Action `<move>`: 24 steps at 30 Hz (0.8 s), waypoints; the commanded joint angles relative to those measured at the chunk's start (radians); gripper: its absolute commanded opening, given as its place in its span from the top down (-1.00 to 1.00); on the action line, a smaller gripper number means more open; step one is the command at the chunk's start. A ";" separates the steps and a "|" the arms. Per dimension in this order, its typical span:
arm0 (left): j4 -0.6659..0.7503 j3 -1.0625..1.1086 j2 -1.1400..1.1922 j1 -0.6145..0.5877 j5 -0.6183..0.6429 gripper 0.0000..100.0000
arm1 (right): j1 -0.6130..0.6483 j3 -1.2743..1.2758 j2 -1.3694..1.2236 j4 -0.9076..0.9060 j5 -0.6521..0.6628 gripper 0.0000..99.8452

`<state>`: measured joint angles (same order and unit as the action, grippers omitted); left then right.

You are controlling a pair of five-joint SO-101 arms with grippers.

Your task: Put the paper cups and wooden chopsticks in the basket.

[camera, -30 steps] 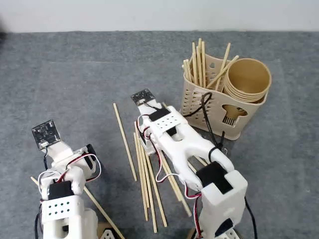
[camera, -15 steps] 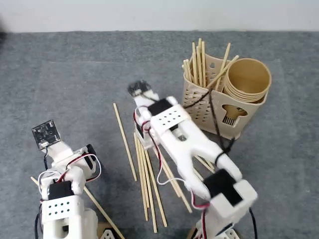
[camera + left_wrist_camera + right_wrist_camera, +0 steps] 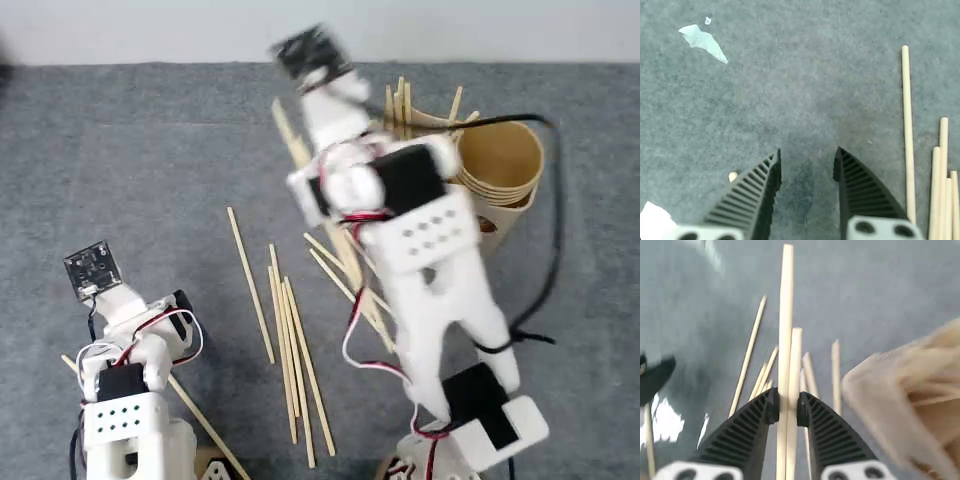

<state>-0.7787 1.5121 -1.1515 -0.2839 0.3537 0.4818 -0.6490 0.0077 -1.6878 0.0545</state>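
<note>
Left fingers (image 3: 757, 195) stand apart with nothing between them, low over the grey desk (image 3: 120, 150) at the near left, where the left arm (image 3: 125, 340) sits folded. A paper scrap (image 3: 702, 40) lies on the desk beyond them, and one slanted stick (image 3: 195, 410) passes under that arm. Just to the right, a lone stick (image 3: 250, 285) lies a little apart from a loose bunch (image 3: 292, 350) of chopsticks, which rest side by side on the desk. A few more sticks (image 3: 335, 275) are fanned out beside the right arm (image 3: 440, 290). Right fingers (image 3: 747, 427) are clamped on two held sticks (image 3: 786, 315) pressed side by side, one reaching farther out than the other. In the high view the right arm stretches up the middle, lifted off the desk. The ends of the held sticks poke out near the left side of the basket (image 3: 500, 215). It stands at the far right, partly hidden by the arm. Stacked cups (image 3: 500, 155) are nested in its right part and upright sticks (image 3: 400, 105) stand in its left part.
</note>
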 commanded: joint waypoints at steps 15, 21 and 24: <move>0.018 -0.005 -0.021 -0.008 -0.008 0.66 | -0.282 -0.324 0.067 0.446 -0.117 0.98; 0.018 -0.005 -0.021 -0.008 -0.008 0.66 | -0.349 -0.311 0.058 0.530 -0.133 0.98; 0.018 -0.005 -0.021 -0.008 -0.008 0.66 | -0.360 -0.284 0.058 0.541 -0.129 0.98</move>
<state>-0.7787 1.5121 -1.1515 -0.2839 0.3537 0.1396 -0.9252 0.0092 -1.1784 -0.0698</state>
